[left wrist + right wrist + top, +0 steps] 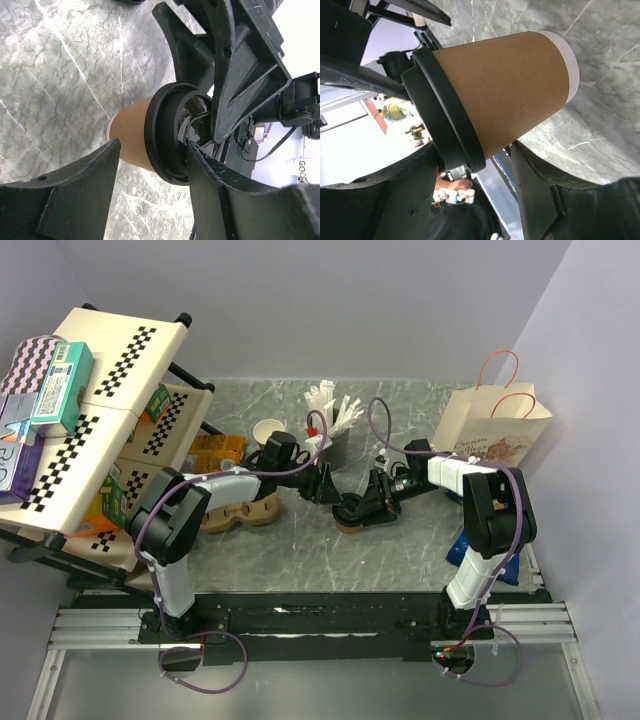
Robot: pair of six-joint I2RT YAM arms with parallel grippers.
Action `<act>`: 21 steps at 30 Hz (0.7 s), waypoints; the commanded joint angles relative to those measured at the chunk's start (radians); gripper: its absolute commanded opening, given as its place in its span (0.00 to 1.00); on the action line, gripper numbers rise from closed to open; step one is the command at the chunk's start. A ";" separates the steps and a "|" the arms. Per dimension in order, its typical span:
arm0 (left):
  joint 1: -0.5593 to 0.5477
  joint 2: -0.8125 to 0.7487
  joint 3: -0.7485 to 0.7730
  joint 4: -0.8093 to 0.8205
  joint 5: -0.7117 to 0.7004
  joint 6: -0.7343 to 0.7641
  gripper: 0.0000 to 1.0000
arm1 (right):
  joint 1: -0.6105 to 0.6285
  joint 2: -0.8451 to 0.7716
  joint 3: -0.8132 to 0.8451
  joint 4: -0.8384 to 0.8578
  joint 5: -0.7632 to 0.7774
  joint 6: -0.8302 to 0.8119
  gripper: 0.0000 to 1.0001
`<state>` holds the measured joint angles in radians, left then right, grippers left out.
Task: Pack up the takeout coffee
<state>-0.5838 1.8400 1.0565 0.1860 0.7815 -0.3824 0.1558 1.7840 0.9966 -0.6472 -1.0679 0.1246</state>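
Observation:
A brown kraft coffee cup (350, 522) with a black lid stands on the marble table between both grippers. In the left wrist view the cup (131, 132) and lid (162, 135) lie just past my left gripper (155, 149), whose jaws stand apart. One finger (220, 185) rests on the lid top and the other sits beside the cup wall. My right gripper (476, 150) is also open. One finger (395, 190) is at the lid (445, 125) and the other is by the cup body (510, 85). A second cup (268, 432) stands open, with no lid, at the back.
A brown moulded cup carrier (240, 512) lies left of the cup. A grey cup of white sticks (336, 428) stands behind it. A paper bag with handles (495, 430) stands at the right. A rack with boxes (90, 410) fills the left side.

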 commanded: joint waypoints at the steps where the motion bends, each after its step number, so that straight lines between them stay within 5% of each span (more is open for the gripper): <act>1: 0.033 0.062 -0.049 -0.164 -0.261 0.115 0.60 | 0.048 0.092 -0.064 0.047 0.430 -0.066 0.62; 7: 0.044 0.051 -0.044 -0.164 -0.229 0.128 0.60 | -0.001 0.117 -0.072 0.067 0.349 -0.063 0.67; 10: 0.045 0.047 -0.032 -0.145 -0.136 0.131 0.61 | -0.041 0.092 -0.038 0.034 0.215 -0.190 0.67; 17: 0.047 0.033 -0.007 -0.085 0.066 0.083 0.61 | -0.041 -0.023 0.040 -0.032 0.230 -0.355 0.72; 21: 0.047 0.050 0.000 -0.073 0.033 0.024 0.61 | -0.044 0.005 0.057 -0.066 0.249 -0.356 0.71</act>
<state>-0.5674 1.8477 1.0592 0.1749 0.8722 -0.3641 0.1375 1.7741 1.0451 -0.6968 -1.0462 -0.1032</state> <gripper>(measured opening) 0.615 0.721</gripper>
